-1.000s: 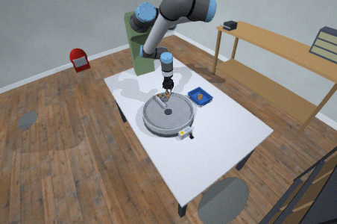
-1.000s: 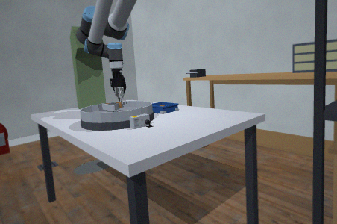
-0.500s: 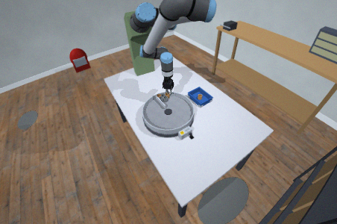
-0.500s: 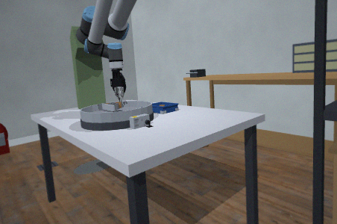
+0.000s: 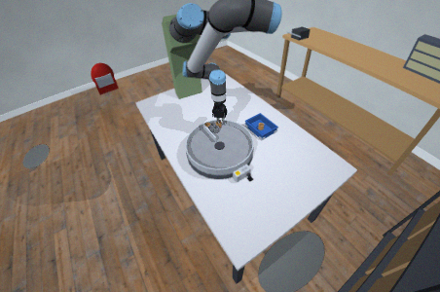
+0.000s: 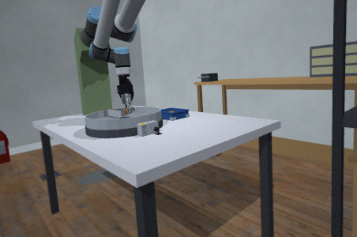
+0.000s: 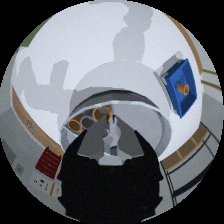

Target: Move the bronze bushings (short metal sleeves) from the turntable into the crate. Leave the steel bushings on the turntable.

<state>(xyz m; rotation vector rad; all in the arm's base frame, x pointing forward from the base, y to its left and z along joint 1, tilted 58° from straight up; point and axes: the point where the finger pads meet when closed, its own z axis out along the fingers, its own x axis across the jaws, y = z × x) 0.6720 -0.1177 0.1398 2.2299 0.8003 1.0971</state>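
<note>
A white table [image 5: 287,190] [image 6: 213,138] [image 7: 55,45] carries the turntable [image 5: 234,156] [image 6: 152,118] [image 7: 167,131] and blue crate [image 5: 271,131] [image 6: 179,115] [image 7: 179,103].

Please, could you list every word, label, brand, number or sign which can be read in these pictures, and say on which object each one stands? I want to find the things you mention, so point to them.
No text can be read in any view.
Red fire-extinguisher-like cabinet [image 5: 101,72]: pale panel, no legible words.
Small grey box [image 5: 241,173] [image 6: 148,128] at the turntable [image 5: 191,161] [image 6: 95,130]: yellow mark, too small to read.
Wall signs [image 7: 45,184]: too blurred to read.
</note>
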